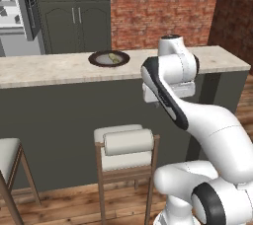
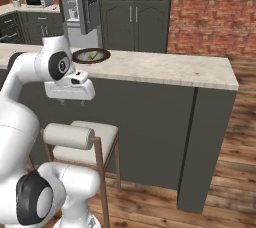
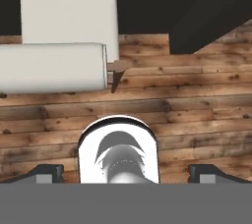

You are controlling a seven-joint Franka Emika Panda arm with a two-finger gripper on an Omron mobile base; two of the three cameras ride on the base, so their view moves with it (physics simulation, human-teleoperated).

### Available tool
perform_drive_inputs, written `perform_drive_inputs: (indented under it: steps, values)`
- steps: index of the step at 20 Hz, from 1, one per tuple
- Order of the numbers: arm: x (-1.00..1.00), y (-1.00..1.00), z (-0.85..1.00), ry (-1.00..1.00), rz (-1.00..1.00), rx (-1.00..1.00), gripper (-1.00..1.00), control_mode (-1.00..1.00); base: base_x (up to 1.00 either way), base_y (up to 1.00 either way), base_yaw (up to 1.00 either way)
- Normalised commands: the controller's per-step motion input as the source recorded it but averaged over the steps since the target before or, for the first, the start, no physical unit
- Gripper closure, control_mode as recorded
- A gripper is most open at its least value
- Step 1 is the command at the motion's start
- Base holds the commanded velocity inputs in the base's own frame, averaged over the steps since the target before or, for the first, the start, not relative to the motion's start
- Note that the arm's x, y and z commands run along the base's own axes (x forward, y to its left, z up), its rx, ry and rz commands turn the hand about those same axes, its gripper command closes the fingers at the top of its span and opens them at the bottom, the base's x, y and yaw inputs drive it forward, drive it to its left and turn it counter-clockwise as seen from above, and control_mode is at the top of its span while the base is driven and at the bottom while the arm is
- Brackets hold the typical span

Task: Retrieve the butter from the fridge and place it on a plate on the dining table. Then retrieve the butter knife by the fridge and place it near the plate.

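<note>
The plate, dark-rimmed, rests on the beige stone top of the dining table. The pale butter lies on it. My gripper hangs in front of the table's dark front, below the top and to the right of the plate, pointing down at the floor. It is open, with its fingertips far apart and nothing between them. The fridge stands behind the table with a door swung open. The butter knife is out of view.
A cushioned stool stands right under the hand against the table front. A second stool is further left. Dark-grey cabinets and a brick wall lie behind. The floor is wood planks.
</note>
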Motion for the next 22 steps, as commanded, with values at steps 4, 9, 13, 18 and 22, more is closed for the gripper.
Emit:
perform_drive_inputs:
  steps: [4, 9, 13, 18, 22]
  values:
    - [-0.01, -0.02, -0.19, 0.0, 0.0, -0.03, -1.0, -1.0, 0.0, 0.0, 0.0]
    - [0.0, 0.0, 0.0, 0.0, 0.0, 0.0, -1.0, -1.0, 0.0, 0.0, 0.0]
    - [0.0, 0.0, 0.0, 0.0, 0.0, 0.0, -1.0, 1.0, 0.0, -0.35, 0.0]
    - [0.0, 0.0, 0.0, 0.0, 0.0, 0.0, -1.0, 1.0, -0.13, -0.99, -0.07]
    - [0.0, 0.0, 0.0, 0.0, 0.0, 0.0, -1.0, 1.0, -0.03, -1.0, -0.34]
